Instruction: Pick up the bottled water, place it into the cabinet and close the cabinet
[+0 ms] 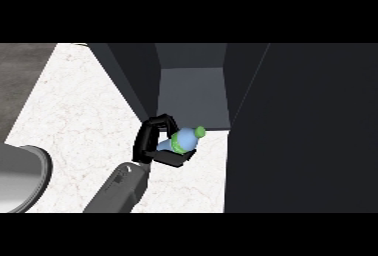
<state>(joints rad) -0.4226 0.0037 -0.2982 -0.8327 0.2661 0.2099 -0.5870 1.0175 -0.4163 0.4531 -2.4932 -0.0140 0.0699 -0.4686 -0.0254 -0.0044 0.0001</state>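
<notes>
The bottled water point(184, 139) is gripped by curled fingers of the hand point(156, 145), just before the cabinet point(193, 95) opening. It should be kept tilted cap-first & pushed well inside, clear of the dark door point(303, 125).

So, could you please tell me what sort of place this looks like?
Probably a kitchen: a white marbled counter and a dark open cabinet.
</notes>
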